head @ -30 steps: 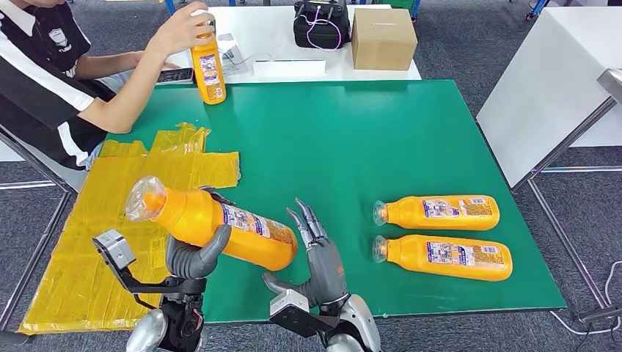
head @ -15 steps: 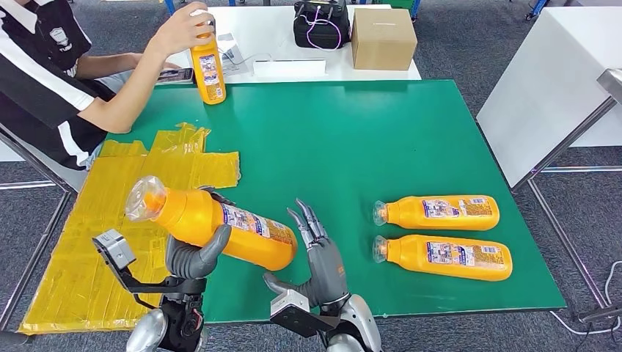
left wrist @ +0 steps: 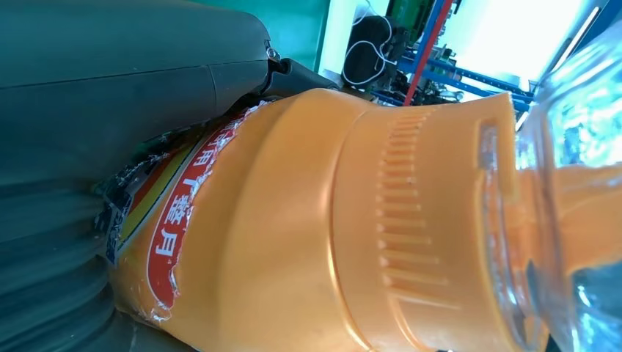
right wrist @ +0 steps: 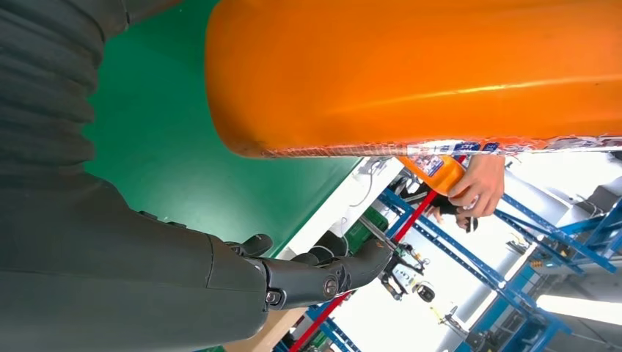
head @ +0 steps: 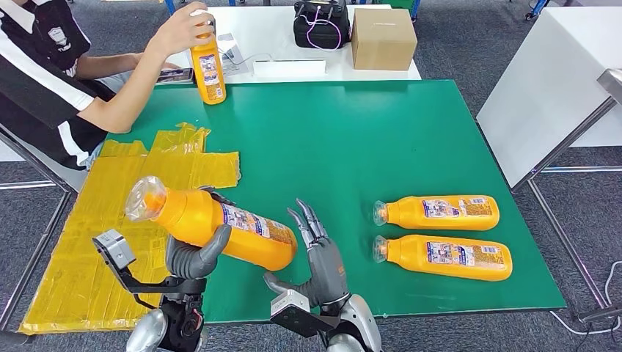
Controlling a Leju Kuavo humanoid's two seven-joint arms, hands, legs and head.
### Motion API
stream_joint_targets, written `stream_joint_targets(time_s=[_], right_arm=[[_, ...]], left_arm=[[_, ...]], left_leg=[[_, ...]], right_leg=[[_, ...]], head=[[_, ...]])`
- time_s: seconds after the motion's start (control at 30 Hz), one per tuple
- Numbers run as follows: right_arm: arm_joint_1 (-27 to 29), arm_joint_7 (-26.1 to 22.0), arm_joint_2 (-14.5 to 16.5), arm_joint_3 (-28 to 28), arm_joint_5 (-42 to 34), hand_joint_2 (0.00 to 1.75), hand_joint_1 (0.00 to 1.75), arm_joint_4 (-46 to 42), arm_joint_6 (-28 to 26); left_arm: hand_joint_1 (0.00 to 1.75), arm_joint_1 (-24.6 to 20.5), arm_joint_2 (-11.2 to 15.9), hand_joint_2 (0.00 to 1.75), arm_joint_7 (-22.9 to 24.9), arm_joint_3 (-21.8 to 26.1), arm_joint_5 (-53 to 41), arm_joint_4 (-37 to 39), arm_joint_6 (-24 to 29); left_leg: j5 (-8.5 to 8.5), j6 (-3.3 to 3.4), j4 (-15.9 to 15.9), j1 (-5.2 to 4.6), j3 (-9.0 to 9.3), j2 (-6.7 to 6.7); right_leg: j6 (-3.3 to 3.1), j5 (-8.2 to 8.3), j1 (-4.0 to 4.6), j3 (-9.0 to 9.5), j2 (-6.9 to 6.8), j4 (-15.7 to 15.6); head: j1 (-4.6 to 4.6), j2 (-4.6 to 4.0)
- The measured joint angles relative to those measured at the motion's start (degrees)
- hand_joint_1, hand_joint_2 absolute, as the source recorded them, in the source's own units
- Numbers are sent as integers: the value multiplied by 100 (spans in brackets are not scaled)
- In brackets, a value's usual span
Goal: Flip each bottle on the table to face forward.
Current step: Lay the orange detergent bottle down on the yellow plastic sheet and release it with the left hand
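A: Held bottle (head: 213,226) lifted clear of green table (head: 367,139), tilted, clear-capped neck up toward the yellow taped patch (head: 110,220), base low near table's front edge. Left hand (head: 192,257) wrapped round mid-body from beneath, thumb across the front.

B: Right hand (head: 317,258)?

A: Fingers spread, upright, holding nothing, just beside the bottle's base. Contact with base: cannot tell.

B: Other bottles?

A: Two lying bottles (head: 438,236) on their sides, side by side, well to the right, caps pointing inward. Upright bottle (head: 208,70) at far edge, gripped at the cap by a person's hand (head: 180,29).

B: Handling notes?

A: Probably full, so fairly heavy, weight toward the base. Rigid plastic wall, smooth and glossy, likely slippery. Label (left wrist: 165,220) torn and peeling in left wrist view, poor surface to rely on. Ridged shoulder below the cap likely better purchase. Best hold judged as mid-body wrap, with second hand under the base while turning
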Motion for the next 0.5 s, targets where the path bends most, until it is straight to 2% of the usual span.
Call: stream_joint_targets(time_s=[0.2,0.27,0.3,0.33,0.37,0.43,0.47,0.5], right_arm=[[0,-4,0,0,-3,175,0,-1,-1],[39,-194,-12,-31,-230,175,0,-85,1],[95,-422,-51,-84,-574,175,0,-274,45],[160,-665,-115,-176,-1036,175,0,-590,159],[217,-826,-192,-307,-1499,175,0,-991,342],[299,-816,-321,-631,-2034,175,0,-1768,769],[344,-737,-362,-786,-2087,175,0,-2050,921],[407,-691,-396,-913,-2078,175,0,-2289,1015]], left_arm=[[175,0,0,175,3,0,-4,0,0],[175,-123,92,175,212,-52,-213,59,103],[175,-357,266,175,538,-178,-552,266,314],[175,-734,511,175,1115,-376,-1151,654,693],[175,-1172,785,175,1909,-595,-2000,1185,1277],[175,-1928,1153,175,3665,-910,-4346,2293,2747],[175,-2176,1258,175,4375,-988,-5768,2727,3356],[175,-2391,1351,175,4807,-1068,-7447,3124,3707]], left_leg=[[0,0,0,0,0,0],[2,1,1,0,1,-6],[8,1,1,0,-3,-27],[15,-1,-1,0,-7,-54],[23,-8,-3,0,-8,-72],[28,-27,-5,-1,7,-39],[28,-33,-3,-2,14,-4],[28,-33,-2,-2,16,20]], right_leg=[[0,0,0,-2,0,0],[0,-2,-2,-41,-5,-3],[0,-5,-2,-56,-24,-4],[-1,-8,-3,-56,-49,-2],[-8,-4,-2,-35,-67,4],[-21,15,-1,2,-36,16],[-28,27,0,2,-4,19],[-28,31,0,-4,21,18]], head=[[0,0],[1,0],[3,0],[10,0],[20,0],[24,0],[16,0],[3,0]])
